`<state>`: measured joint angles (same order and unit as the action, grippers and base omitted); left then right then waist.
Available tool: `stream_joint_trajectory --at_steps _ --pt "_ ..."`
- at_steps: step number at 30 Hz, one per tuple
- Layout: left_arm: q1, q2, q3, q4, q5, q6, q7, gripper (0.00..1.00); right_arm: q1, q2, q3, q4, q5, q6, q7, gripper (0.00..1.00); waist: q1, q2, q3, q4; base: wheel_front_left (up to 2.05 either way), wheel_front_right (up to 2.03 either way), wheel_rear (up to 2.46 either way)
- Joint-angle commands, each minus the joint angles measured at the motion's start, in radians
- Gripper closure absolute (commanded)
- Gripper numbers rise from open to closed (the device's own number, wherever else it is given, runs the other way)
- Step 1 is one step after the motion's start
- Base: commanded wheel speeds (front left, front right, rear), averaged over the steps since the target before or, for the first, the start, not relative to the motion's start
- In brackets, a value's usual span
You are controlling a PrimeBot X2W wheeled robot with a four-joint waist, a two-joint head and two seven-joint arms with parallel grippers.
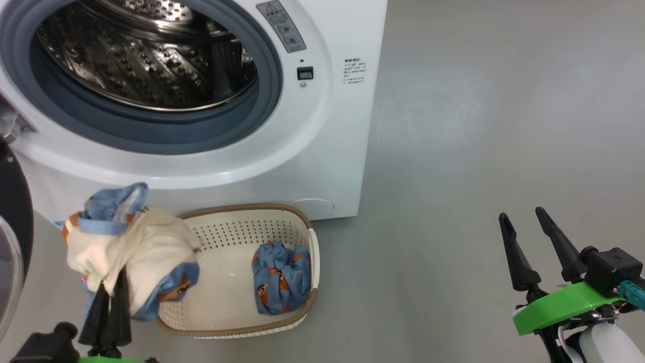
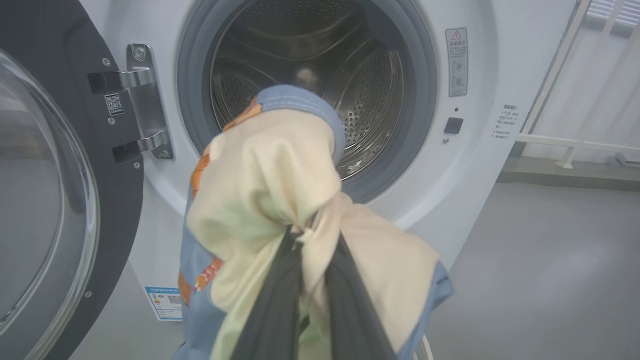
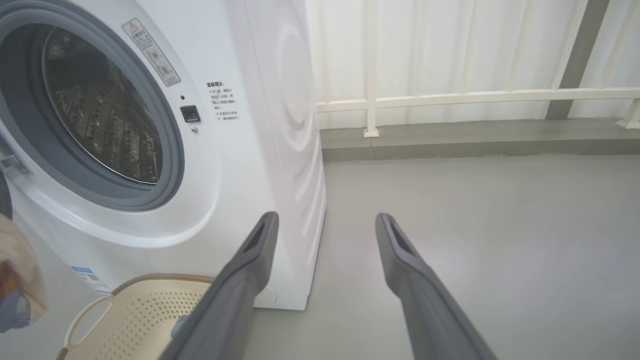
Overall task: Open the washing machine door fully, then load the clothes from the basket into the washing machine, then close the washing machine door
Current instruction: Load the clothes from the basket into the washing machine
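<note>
A: Door status?
B: Door (image 2: 45,190) is noted swung wide to the left of the washer (image 1: 322,151). Drum (image 1: 146,65) is exposed and nothing is seen inside it. First step is judged done.
A: Clothes?
B: A cream-and-blue bundle of clothes (image 1: 136,247) is pinched by the left gripper (image 2: 315,240), fingers clenched on the cloth. It is held above the basket's left edge (image 1: 242,237), in front of the drum mouth, not yet inside.
A: Anything left in the basket?
B: One blue garment (image 1: 281,277) is seen against the right wall. At least one more pick is judged needed.
A: Right gripper?
B: Right gripper (image 1: 521,213) is held over bare floor (image 1: 478,126), well apart from the washer, fingers spread, nothing grasped.
A: Remaining?
B: Bundle to be fed into the drum, blue garment to be fetched, door to be shut. Loading is judged barely begun.
</note>
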<state>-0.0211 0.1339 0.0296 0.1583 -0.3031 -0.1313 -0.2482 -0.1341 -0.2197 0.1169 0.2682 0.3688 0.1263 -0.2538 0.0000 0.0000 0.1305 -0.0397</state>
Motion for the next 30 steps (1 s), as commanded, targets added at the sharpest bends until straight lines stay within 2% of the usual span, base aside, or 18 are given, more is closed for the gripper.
stream_joint_trajectory --at_steps 1,7,14,23,30 --pt "-0.050 0.013 0.043 -0.038 0.014 0.001 -0.014 1.00 -0.024 -0.008 0.008 -0.028 -0.009 0.004 -0.008 0.00 0.0000 0.0000 0.021 -0.001 0.00 0.00 0.00" --pt "-0.133 0.013 0.061 -0.043 0.017 0.001 -0.014 1.00 -0.055 0.004 0.005 -0.038 -0.014 0.004 -0.008 0.00 0.0000 0.0000 0.085 -0.006 0.00 0.00 0.00" --pt "-0.312 0.053 0.075 -0.008 0.004 0.001 -0.014 1.00 -0.112 0.019 0.000 -0.050 -0.021 0.004 -0.008 0.00 0.0000 0.0000 0.192 -0.016 0.00 0.00 0.00" --pt "-0.607 0.135 0.056 0.136 -0.010 0.001 -0.014 1.00 -0.205 0.042 0.005 -0.062 -0.028 0.004 -0.008 0.00 0.0000 0.0000 0.329 -0.046 0.00 0.00 0.00" --pt "-0.786 0.189 0.034 0.283 -0.024 0.001 -0.014 1.00 -0.254 0.064 0.016 -0.067 -0.033 0.004 -0.008 0.00 0.0000 0.0000 0.386 -0.081 0.00 0.00 0.00"
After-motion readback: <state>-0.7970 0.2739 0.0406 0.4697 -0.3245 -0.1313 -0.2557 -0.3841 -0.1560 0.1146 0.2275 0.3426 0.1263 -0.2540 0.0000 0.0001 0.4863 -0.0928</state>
